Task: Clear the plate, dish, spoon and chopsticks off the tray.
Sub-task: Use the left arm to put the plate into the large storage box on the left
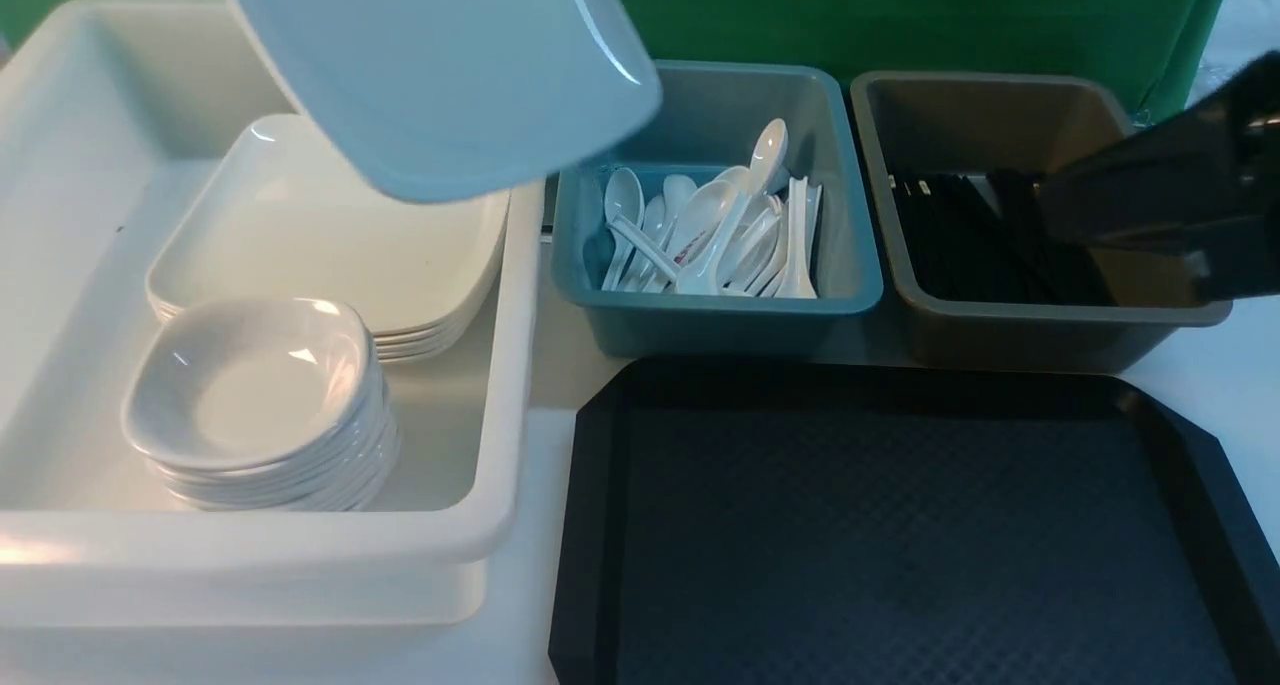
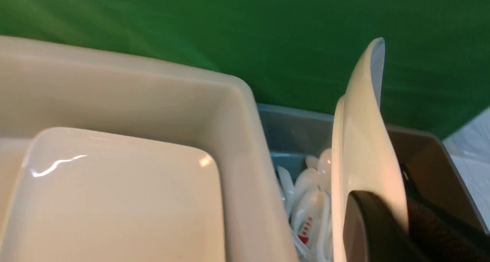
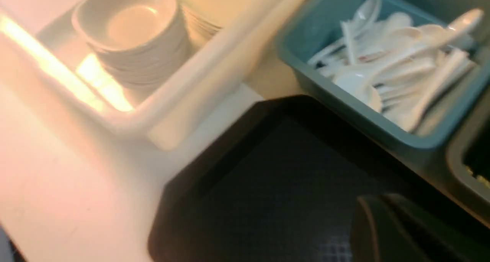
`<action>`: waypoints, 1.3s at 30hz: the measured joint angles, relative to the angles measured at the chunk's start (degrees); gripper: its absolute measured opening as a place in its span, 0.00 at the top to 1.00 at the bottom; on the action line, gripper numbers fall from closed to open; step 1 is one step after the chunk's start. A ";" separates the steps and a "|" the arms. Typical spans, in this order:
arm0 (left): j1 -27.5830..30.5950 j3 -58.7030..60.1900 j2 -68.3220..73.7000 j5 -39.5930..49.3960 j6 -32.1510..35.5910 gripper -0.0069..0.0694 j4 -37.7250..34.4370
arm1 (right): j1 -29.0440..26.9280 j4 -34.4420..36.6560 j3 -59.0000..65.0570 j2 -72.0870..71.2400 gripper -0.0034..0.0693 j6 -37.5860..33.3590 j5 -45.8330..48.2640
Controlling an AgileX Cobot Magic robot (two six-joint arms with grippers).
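1. Green backdrop, white counter (image 1: 520, 615). Your tray (image 1: 900, 525) lies in front of the teal bin (image 1: 720, 310) and brown bin (image 1: 1000, 325).
2. Your left claw (image 2: 398, 220) pinches the plate (image 1: 440, 75) by its rim. The plate hangs tilted above the plate stack (image 1: 300, 245) in the white bin (image 1: 500, 365).
3. Your right claw (image 1: 1100, 210), pressed together, hangs over the brown bin's chopsticks (image 1: 960, 245).

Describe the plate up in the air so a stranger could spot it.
Find the big white plastic bin on the left. Above its stack of large white square plates hangs one more glossy white square plate, tilted. Alone among them, it rests on nothing.
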 joint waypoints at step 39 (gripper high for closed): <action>2.10 31.34 5.69 -37.33 12.10 0.86 -22.24 | 13.32 -4.03 -12.54 15.44 0.92 1.18 -1.22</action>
